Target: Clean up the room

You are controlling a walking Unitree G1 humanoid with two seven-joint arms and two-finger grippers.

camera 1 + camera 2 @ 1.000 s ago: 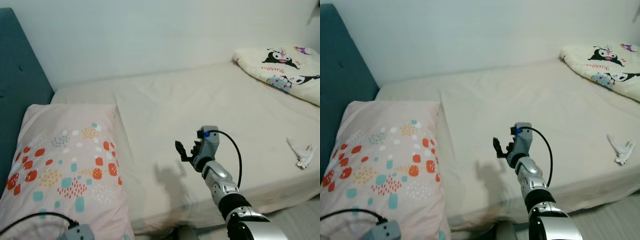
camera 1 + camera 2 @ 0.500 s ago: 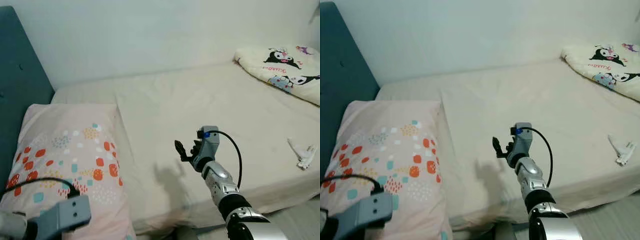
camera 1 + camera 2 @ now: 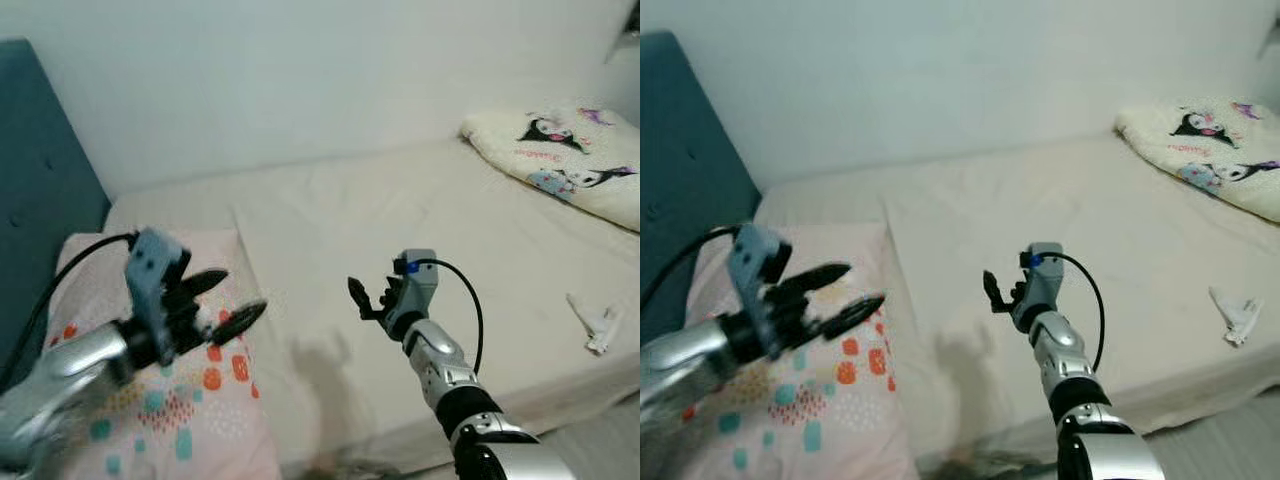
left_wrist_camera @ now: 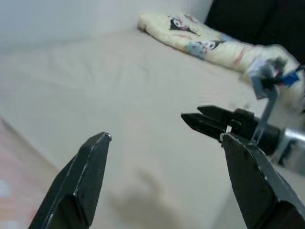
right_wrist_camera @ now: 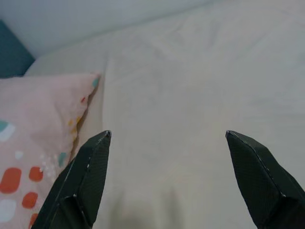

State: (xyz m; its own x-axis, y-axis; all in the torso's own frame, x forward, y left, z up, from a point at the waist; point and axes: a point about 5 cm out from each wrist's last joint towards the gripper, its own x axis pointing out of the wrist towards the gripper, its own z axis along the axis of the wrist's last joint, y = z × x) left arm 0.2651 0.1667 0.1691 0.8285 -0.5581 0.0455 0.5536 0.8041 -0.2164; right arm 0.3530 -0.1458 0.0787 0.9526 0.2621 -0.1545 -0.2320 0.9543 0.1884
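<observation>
A pink pillow [image 3: 185, 405] with coloured dots lies at the left end of a cream-sheeted bed [image 3: 400, 195]. My left gripper [image 3: 242, 291] hovers open above the pillow and points toward the middle of the bed. My right gripper [image 3: 364, 297] is held open and empty over the bed's front half. A small crumpled white item [image 3: 594, 326] lies on the sheet near the right front edge. In the left wrist view the open left gripper [image 4: 165, 137] faces the right gripper [image 4: 209, 120]. In the right wrist view the open right gripper [image 5: 167, 134] faces the sheet, with the pillow at the left edge.
A teal headboard [image 3: 40, 180] stands at the far left behind the pillow. A folded cream blanket [image 3: 560, 160] with cartoon prints lies at the bed's far right. A pale wall runs behind the bed. Grey floor [image 3: 600, 455] shows at the lower right.
My left arm has risen from the lower left corner to above the pillow, its fingers now spread. The right arm has stayed in place. The view has shifted slightly.
</observation>
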